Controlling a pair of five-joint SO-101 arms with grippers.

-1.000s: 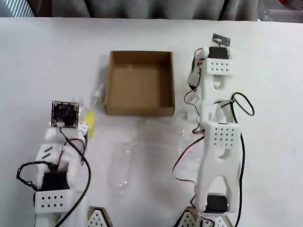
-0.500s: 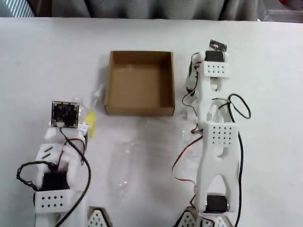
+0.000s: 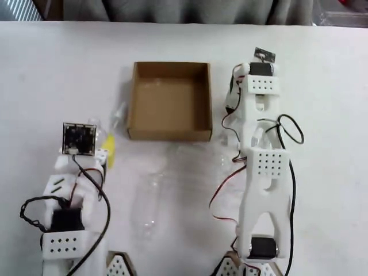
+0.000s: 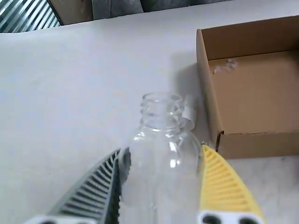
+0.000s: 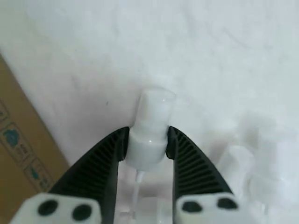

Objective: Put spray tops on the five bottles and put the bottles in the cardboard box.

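In the left wrist view my left gripper (image 4: pixel 163 154) is shut on a clear bottle (image 4: pixel 161 140), its grey and yellow fingers pressing the bottle's shoulders. The bottle's threaded neck (image 4: pixel 161 106) is bare and points toward the far side of the table. My right gripper (image 5: pixel 147 134) is shut on a white spray top (image 5: pixel 150 128), whose thin tube runs back between the black fingers just above the table. In the high view the cardboard box (image 3: pixel 169 131) sits mid-table, the left arm (image 3: pixel 77 172) is at its near left, and the right arm (image 3: pixel 261 86) reaches along its right side.
A clear bottle (image 3: pixel 148 198) lies on the table in front of the box, and another clear piece (image 3: pixel 118 112) lies against the box's left wall. More clear plastic (image 3: pixel 229 155) lies near the right arm. The box corner (image 5: pixel 18 149) is close beside the right gripper.
The right arm's wrist has shifted a little nearer to the table's near edge and slightly toward the box. The left arm has stayed put.
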